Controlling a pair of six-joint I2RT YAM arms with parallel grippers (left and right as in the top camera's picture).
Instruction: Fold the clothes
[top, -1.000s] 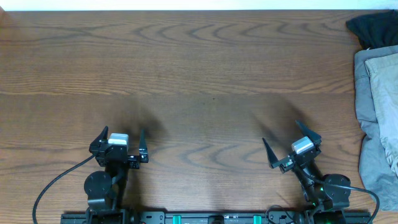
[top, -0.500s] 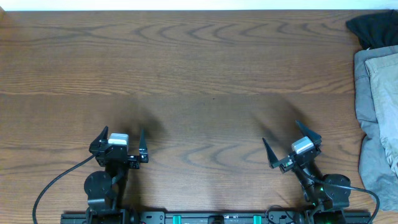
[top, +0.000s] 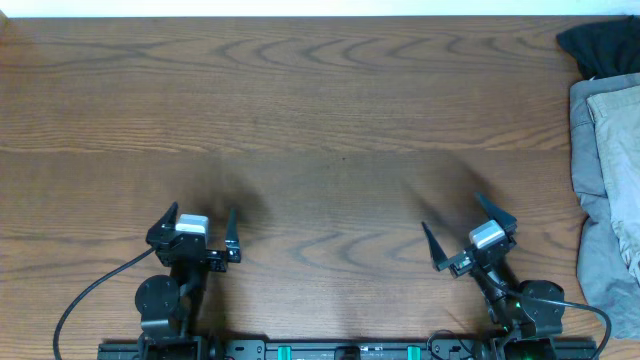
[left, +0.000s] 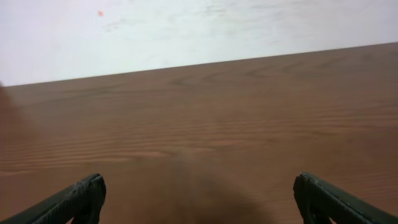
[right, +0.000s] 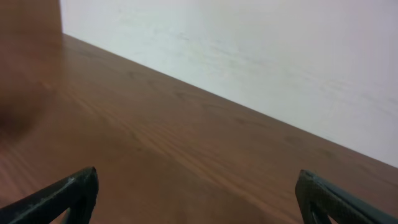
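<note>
Overhead above table (top: 320, 100); wrist views low, forward.

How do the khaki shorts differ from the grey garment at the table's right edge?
The khaki shorts are pale green-beige; the grey garment is darker. The shorts lie on top, the grey garment underneath, reaching lower in the overhead view. Both are crumpled and cut off by the picture's right edge.

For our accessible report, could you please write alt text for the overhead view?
Two robot arms sit at the near edge of a wooden table, the left gripper and right gripper both empty with jaws open. At the table's right edge, khaki shorts lie on a grey garment, with a black garment beyond it.
</note>
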